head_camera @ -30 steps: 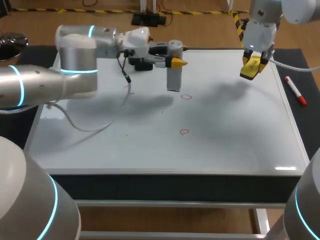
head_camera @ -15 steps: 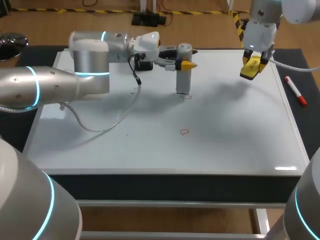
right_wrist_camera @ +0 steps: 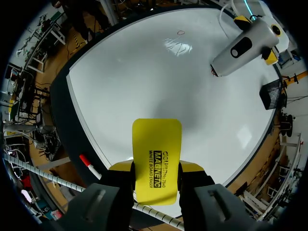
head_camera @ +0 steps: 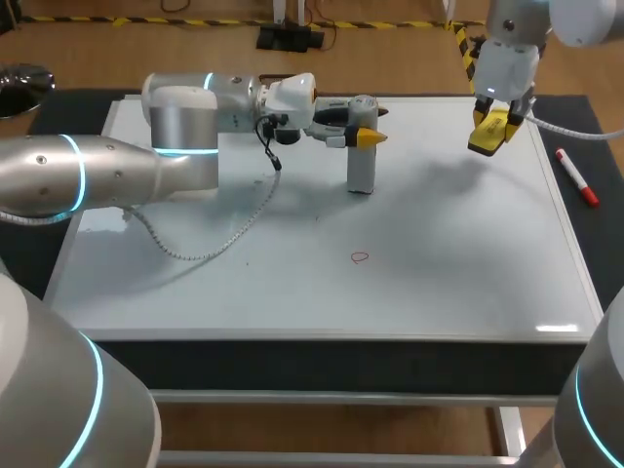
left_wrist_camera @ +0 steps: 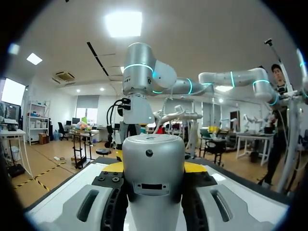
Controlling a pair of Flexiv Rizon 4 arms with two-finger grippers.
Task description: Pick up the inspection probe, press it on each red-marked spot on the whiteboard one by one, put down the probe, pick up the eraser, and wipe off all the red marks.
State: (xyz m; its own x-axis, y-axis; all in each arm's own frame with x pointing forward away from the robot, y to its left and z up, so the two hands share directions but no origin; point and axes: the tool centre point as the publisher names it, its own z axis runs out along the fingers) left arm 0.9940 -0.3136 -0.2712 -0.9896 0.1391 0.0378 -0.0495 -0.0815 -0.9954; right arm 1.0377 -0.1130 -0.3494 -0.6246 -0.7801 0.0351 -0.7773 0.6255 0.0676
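My left gripper (head_camera: 367, 136) is shut on the grey cylindrical probe (head_camera: 362, 148), holding it upright with its lower end on the whiteboard (head_camera: 439, 283). The probe (left_wrist_camera: 153, 183) fills the gap between the fingers in the left wrist view. One red mark (head_camera: 360, 257) shows nearer the front; whatever lies under the probe's tip is hidden. Above the board's far right, my right gripper (head_camera: 488, 136) is shut on the yellow eraser (head_camera: 490, 130). The right wrist view shows the eraser (right_wrist_camera: 157, 159) between the fingers, with the probe (right_wrist_camera: 243, 47) and a red mark (right_wrist_camera: 181, 32) ahead.
My left arm's white cable (head_camera: 210, 244) loops over the board's left half. A red marker pen (head_camera: 576, 176) lies off the board's right edge on the dark table, also visible beside the eraser as the pen (right_wrist_camera: 89, 165). A black object (right_wrist_camera: 270, 94) sits at the board's far edge.
My left arm carried the probe to the right and lowered it onto the spot where the upper red mark showed. The right arm and eraser stayed still.
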